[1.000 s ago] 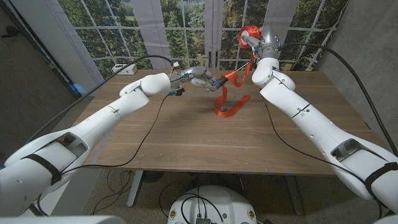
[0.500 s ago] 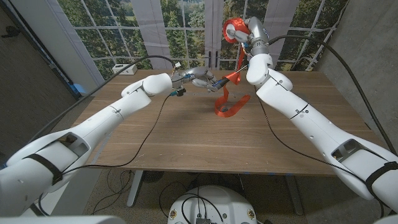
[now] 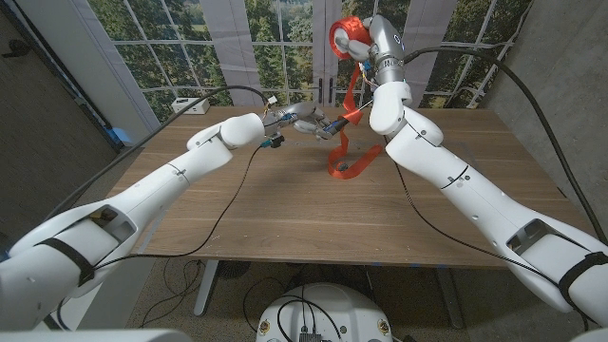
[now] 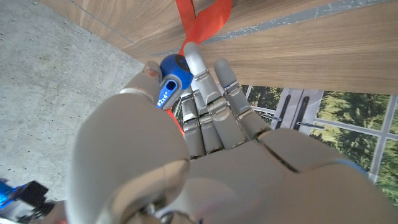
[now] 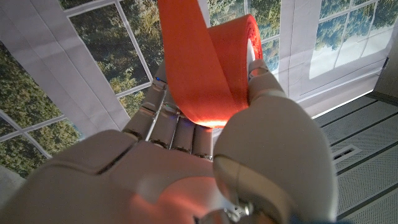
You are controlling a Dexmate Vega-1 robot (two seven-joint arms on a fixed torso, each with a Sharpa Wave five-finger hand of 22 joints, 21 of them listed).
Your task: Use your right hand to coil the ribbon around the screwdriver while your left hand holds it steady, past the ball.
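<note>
My left hand [image 3: 306,118] holds a blue-handled screwdriver [image 3: 332,124] level above the far middle of the table, its shaft pointing toward my right arm. The left wrist view has the blue handle end [image 4: 169,73] gripped in the left hand's fingers [image 4: 205,93]. An orange ribbon [image 3: 347,123] runs from a loose heap on the table [image 3: 353,163] up past the shaft to my right hand [image 3: 361,40], raised high above the table. The right hand grips a roll of ribbon [image 5: 211,68] between thumb and fingers [image 5: 261,81]. I see no ball.
A white box [image 3: 190,104] sits on the wooden table [image 3: 285,209] at its far left edge. Black cables [image 3: 237,180] trail along both arms and over the tabletop. Windows and a grey wall stand behind the table.
My right hand has swung to the left and slightly higher with the ribbon roll, drawing the strand up over the screwdriver. The left hand and screwdriver have stayed put.
</note>
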